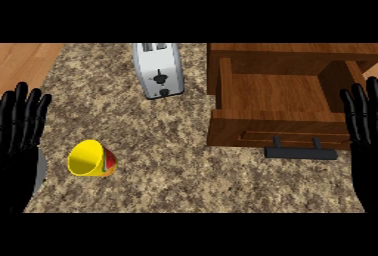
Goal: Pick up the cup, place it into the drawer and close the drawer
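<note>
A yellow cup (90,158) with a red band stands upright on the speckled stone desk (170,170), its open mouth facing up, close to the desk's left edge, beyond which wooden floor (26,62) shows. The left robot hand (18,145) rests at the view's left edge, fingers straight and spread, pointing up, just beside the cup but not touching it. The right robot hand (363,130) rests likewise at the right edge, fingers straight and apart, holding nothing. At the upper right stands a wooden cabinet with its drawer (277,97) pulled open toward the viewer; the drawer's inside is bare wood, and its front panel carries a dark bar handle (301,152) that juts over the desk. A silver toaster (158,70) stands at the top centre, just left of the drawer. Between the cup and the drawer front stretches a wide run of bare desk surface.
</note>
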